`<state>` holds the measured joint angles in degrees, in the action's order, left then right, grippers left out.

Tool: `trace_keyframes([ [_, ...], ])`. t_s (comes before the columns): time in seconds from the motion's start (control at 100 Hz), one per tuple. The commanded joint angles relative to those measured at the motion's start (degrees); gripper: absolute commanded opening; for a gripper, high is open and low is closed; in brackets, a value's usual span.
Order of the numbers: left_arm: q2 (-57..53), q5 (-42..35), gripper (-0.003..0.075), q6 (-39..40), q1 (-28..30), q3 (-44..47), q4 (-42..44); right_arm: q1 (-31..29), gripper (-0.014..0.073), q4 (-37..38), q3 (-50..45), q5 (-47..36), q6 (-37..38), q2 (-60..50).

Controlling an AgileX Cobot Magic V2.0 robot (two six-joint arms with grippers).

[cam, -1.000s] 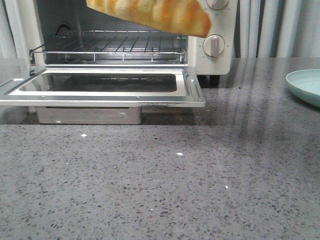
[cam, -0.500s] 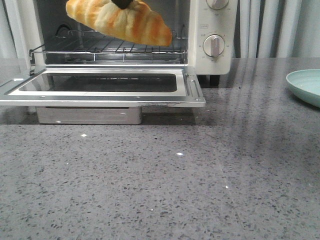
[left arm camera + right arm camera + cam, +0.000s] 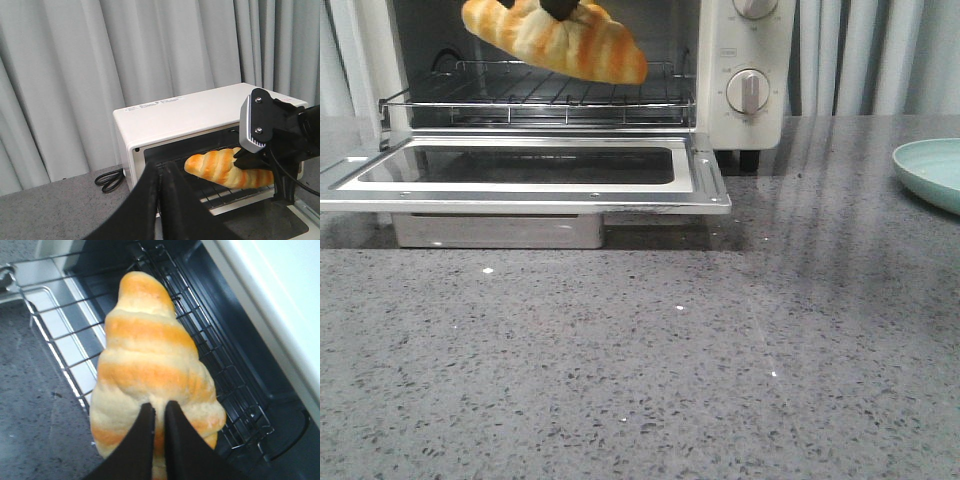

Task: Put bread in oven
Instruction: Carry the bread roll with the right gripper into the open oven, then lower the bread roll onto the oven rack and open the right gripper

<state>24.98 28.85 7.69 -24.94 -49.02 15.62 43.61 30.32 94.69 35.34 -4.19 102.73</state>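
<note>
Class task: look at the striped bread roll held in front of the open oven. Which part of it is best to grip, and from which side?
Grip the bread at its thick middle, from above. It tapers toward both ends, so the middle offers the most to pinch and balances it. The right tool is shut there now, holding the bread over the wire rack.

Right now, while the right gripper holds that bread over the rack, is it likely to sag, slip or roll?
The bread probably stays stiff: both ends stick out in one slanted line from the right gripper. Its smooth skin could slip. Its tapered, rounded shape may rock on the wire rack.
</note>
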Motion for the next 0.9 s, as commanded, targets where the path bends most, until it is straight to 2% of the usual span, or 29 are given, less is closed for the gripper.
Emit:
trace_keyframes([
  [0.0,0.3,-3.9,-0.0022,0.5,0.1,-1.8,-0.1,-0.8,-0.0075,3.0,2.2,-4.5,-0.1,-2.3],
  [0.22,0.3,-3.9,-0.0021,0.5,0.1,-1.8,-0.1,-1.0,-0.0075,6.4,2.2,-5.3,-0.1,-1.2],
  [0.5,0.3,-3.9,-0.0022,0.5,0.1,-1.8,-0.1,-1.4,-0.0074,7.3,2.3,-5.5,-0.1,0.1],
  [0.58,0.3,-3.9,-0.0021,0.5,0.1,-1.8,-0.2,-1.4,-0.0047,7.3,2.3,-5.5,-0.1,0.2],
  [0.65,0.3,-3.9,-0.0022,0.5,0.1,-1.8,-0.2,-1.4,0.0018,7.4,2.3,-5.7,-0.1,0.2],
  [0.82,0.3,-3.9,-0.0021,0.5,0.1,-1.8,-0.2,-1.4,0.0301,7.4,2.3,-6.4,-0.1,0.2],
  [0.89,0.3,-3.9,-0.0021,0.5,0.1,-1.8,-0.3,-1.4,0.0375,7.4,2.3,-6.9,-0.1,0.2],
])
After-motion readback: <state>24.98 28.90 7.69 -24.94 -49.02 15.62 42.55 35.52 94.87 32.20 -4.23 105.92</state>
